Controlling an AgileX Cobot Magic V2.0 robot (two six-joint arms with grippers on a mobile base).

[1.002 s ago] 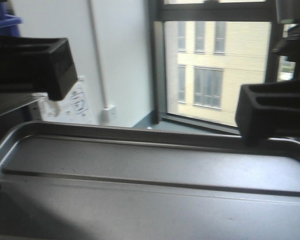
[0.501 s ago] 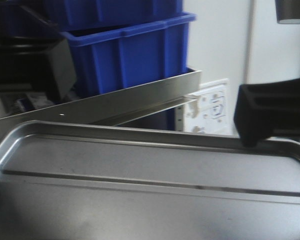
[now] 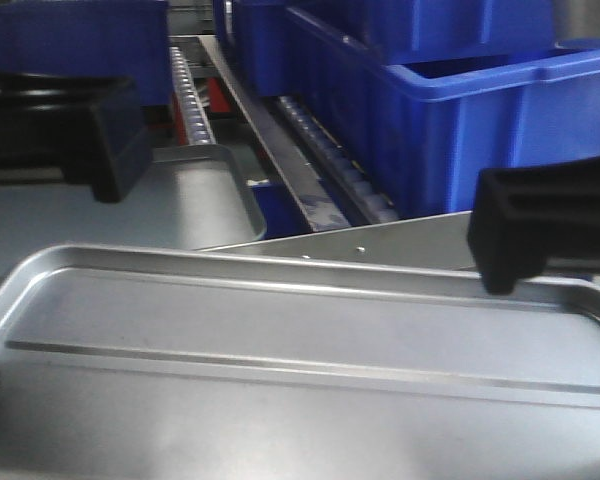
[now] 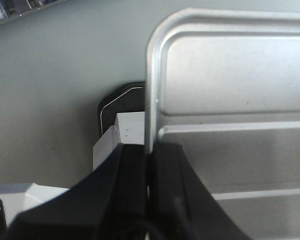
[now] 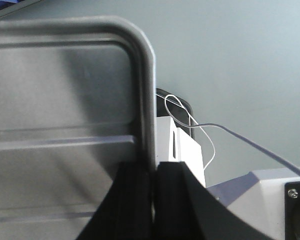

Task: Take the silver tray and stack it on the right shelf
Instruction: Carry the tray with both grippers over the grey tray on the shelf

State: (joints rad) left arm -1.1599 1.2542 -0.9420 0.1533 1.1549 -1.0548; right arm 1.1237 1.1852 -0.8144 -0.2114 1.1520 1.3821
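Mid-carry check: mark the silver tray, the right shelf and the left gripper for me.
silver tray (image 3: pixel 280 325): front-facing view, on its flat bottom above the ridge.
right shelf (image 3: pixel 330 158): front-facing view, on a roller track.
left gripper (image 4: pixel 149 152): left wrist view, midway between the fingertips clamping the tray's rim.

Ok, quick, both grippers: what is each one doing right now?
Left gripper: shut on the silver tray, clamping its edge rim.
Right gripper: shut on the opposite rim of the same tray.

Roller shelf carries blue bins (plus a grey tray).
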